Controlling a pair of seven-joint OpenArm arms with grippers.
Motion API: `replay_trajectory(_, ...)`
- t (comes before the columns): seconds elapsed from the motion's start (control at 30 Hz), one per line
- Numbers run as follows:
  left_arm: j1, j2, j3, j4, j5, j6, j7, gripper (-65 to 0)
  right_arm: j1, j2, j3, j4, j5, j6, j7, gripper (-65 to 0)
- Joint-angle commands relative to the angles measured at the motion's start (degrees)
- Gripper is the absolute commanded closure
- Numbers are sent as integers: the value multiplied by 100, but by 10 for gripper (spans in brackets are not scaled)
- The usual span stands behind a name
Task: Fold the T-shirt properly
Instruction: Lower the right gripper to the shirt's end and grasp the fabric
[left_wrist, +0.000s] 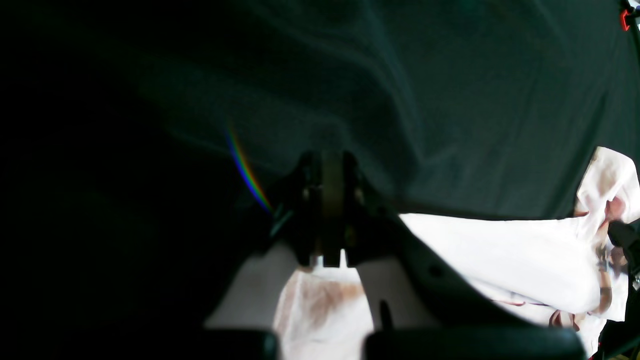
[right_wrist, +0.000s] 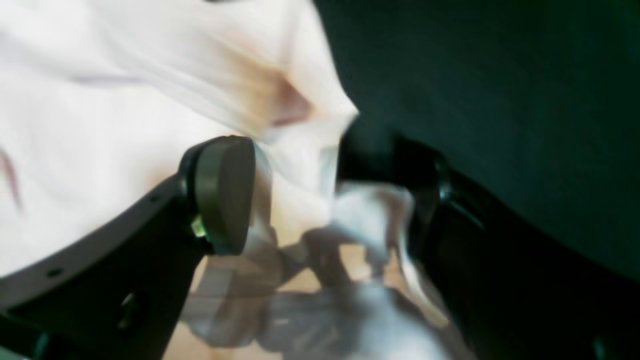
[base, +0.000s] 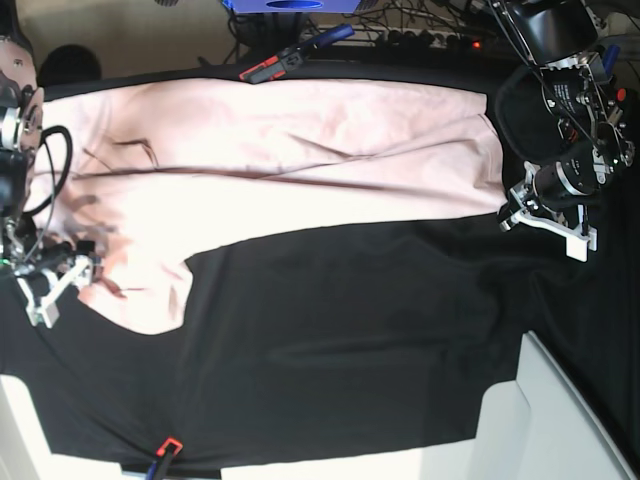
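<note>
Across the far half of the black cloth (base: 340, 330) lies the T-shirt (base: 300, 160), spread long from one arm of mine to the other, plain pale pink side up, with one part hanging down toward the near edge on my right arm's side.

At its end my left gripper (base: 545, 215) sits just off the shirt's edge. Its jaws are pressed together. In the left wrist view pink fabric lies beneath and behind the fingertips; whether any is pinched between them I cannot tell.

My right gripper (right_wrist: 300, 195) is at the other end, over the hanging part. Its jaws stand wide apart, and a bunched, blurred fold of the shirt sits in the gap between them. One pad (right_wrist: 222, 192) is clear of the fabric, so I have no hold on it there.
</note>
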Motion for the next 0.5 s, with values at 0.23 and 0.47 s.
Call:
replay_trajectory(0.23,-85,-92,-30,91,-73,-10,-68,0,115,-29,-9,47,20,63,-57,0)
replay_trajectory(0.47,-103,-92,14,91,-73,-10,-68,0,106,103,-9,100,20,63,-57,0)
